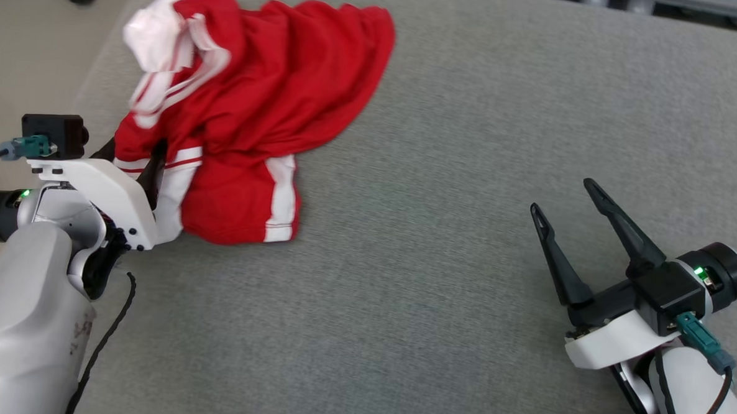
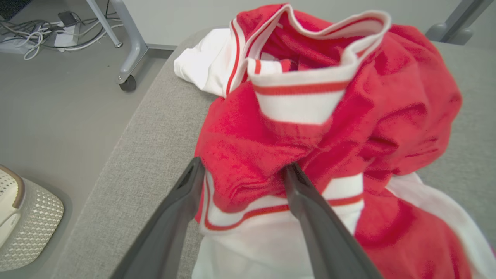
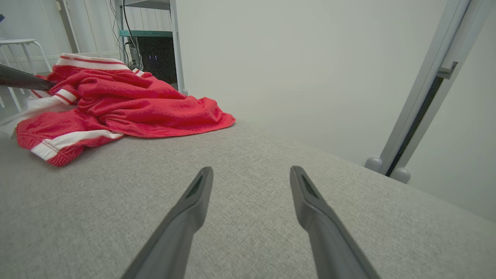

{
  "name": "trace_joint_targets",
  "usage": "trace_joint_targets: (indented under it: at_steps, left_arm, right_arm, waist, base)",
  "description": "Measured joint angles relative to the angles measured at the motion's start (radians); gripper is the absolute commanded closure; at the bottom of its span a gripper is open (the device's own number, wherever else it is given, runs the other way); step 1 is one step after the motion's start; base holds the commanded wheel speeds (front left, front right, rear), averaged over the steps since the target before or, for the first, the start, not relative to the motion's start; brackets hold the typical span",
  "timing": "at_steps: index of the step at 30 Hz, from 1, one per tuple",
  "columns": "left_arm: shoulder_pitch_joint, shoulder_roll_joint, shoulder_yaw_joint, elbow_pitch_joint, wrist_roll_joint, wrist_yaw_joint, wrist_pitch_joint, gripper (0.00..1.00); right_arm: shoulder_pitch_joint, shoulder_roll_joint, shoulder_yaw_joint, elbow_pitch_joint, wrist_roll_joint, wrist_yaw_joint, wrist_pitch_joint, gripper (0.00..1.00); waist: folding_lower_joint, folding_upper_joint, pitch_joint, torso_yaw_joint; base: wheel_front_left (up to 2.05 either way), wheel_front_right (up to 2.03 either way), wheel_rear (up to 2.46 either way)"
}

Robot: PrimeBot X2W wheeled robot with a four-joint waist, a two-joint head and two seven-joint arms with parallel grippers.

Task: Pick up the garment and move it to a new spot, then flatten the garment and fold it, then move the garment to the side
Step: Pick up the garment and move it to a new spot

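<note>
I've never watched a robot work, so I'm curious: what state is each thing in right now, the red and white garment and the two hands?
Garment: crumpled in a heap, not flattened or folded, near the left edge of the grey surface.
Left hand: open, fingers astride a fold of the garment.
Right hand: open, empty, over bare surface apart from the garment.

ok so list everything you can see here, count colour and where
garment: 1, red with white trim, crumpled on the surface's left
padded surface: 1, grey, under the garment
caster wheel: 1, dark, on the floor
cables: several, white and dark, on the floor
perforated object: 1, white, floor beside the surface
left hand: 1, dark fingers, open around a garment fold
right hand: 1, dark fingers, open over bare surface
</note>
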Motion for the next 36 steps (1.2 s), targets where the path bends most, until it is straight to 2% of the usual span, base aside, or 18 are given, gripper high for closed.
trace_joint_targets:
  at_steps: [1,2,6,11,12,14,17,20,24,29,36]
  left_arm:
    - [-0.009,0.013,-0.023,0.012,-0.027,0.0,0.021,0.39]
    - [-0.02,0.022,-0.048,0.016,-0.048,0.0,0.037,1.0]
    - [-0.029,0.06,-0.105,0.014,-0.118,0.0,0.025,1.0]
    - [-0.016,0.111,-0.134,-0.065,-0.165,0.0,-0.079,1.0]
    - [-0.011,0.12,-0.14,-0.115,-0.2,0.0,-0.112,1.0]
    - [0.002,0.16,-0.173,-0.204,-0.195,-0.001,-0.149,1.0]
    - [0.031,0.223,-0.183,-0.343,-0.216,0.0,-0.167,1.0]
    - [0.046,0.26,-0.174,-0.509,-0.226,0.004,-0.145,1.0]
    - [0.058,0.273,-0.161,-0.76,-0.259,0.036,-0.085,1.0]
    - [0.083,0.288,-0.142,-1.035,-0.308,0.098,-0.002,1.0]
    - [0.088,0.289,-0.127,-1.267,-0.351,0.177,0.078,1.0]
  right_arm:
    - [-0.002,0.001,-0.004,0.0,0.001,0.0,0.0,0.0]
    - [-0.005,0.002,-0.01,-0.001,0.002,0.0,0.0,0.0]
    - [-0.004,0.015,-0.028,0.0,0.005,0.0,0.0,0.0]
    - [-0.002,0.035,-0.027,0.001,0.009,0.0,0.0,0.0]
    - [0.001,0.045,-0.025,0.002,0.009,0.0,0.0,0.0]
    - [0.015,0.055,-0.022,0.006,0.015,0.0,0.0,0.0]
    - [0.036,0.071,-0.023,0.011,0.024,0.0,0.0,0.0]
    - [0.049,0.097,-0.023,0.011,0.033,0.0,0.0,0.0]
    - [0.063,0.118,-0.029,0.012,0.044,0.0,0.0,0.0]
    - [0.076,0.137,-0.034,0.01,0.053,0.0,0.0,0.0]
    - [0.109,0.146,-0.058,0.005,0.061,0.0,0.0,0.0]
  waist:
    - [0.0,0.0,0.011,-0.014]
    - [0.0,0.0,0.02,-0.028]
    - [0.0,0.0,0.033,-0.066]
    - [0.0,0.0,0.004,-0.075]
    - [0.0,0.0,-0.006,-0.079]
    - [0.0,0.0,-0.029,-0.085]
    - [0.0,0.0,-0.064,-0.097]
    - [0.0,0.0,-0.093,-0.122]
    - [-0.0001,0.0,-0.122,-0.176]
    - [0.0,0.0,-0.152,-0.264]
    - [0.0,0.0,-0.185,-0.4]
  base:
    - [0.0,0.0,0.0]
    - [0.0,0.0,0.0]
    - [0.0,0.0,0.0]
    - [0.0,0.0,0.0]
    - [0.0,0.0,0.0]
    - [0.0,0.0,0.0]
    - [0.0,0.0,0.0]
    - [0.0,0.0,0.0]
    - [0.0,0.0,0.0]
    - [0.0,0.0,0.0]
    - [0.0,0.0,0.0]
